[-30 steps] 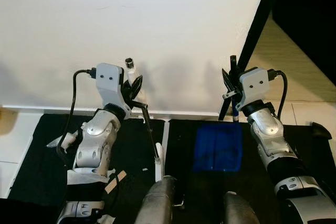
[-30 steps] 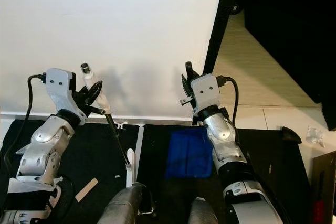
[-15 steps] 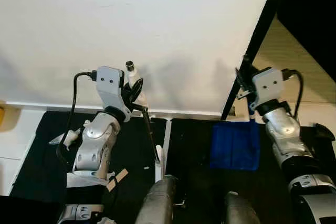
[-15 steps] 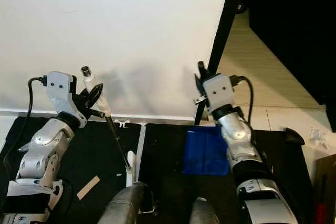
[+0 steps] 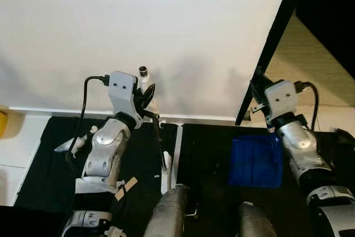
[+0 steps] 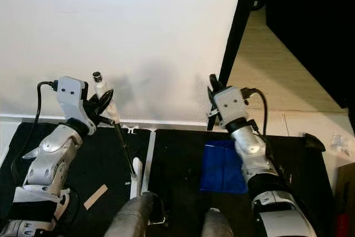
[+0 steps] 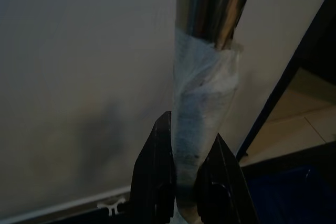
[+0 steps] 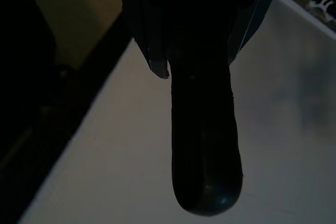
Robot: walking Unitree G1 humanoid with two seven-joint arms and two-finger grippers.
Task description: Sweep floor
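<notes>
My left gripper [image 5: 146, 94] is shut on the broom handle [image 7: 206, 103], a metal tube wrapped in white tape, held up in front of the white wall. Its thin dark rod [image 5: 160, 142] slants down to the white broom base [image 5: 165, 177] on the black mat. My right gripper [image 5: 258, 90] is shut on the dark handle [image 8: 206, 129] of the blue dustpan [image 5: 256, 160]. The pan hangs low over the right mat, beside the dark door frame.
Black mats [image 5: 205, 154] cover the floor along the white wall and baseboard. A dark door frame [image 5: 273, 48] slants up at the right, with pale tiles beyond. A tan strip [image 5: 126, 186] and white scraps [image 5: 69, 145] lie on the left mat. My knees [image 5: 169, 215] show below.
My right arm has swung to the right, carrying the blue dustpan across the mat toward the door frame. The left gripper with the broom handle has shifted slightly right.
</notes>
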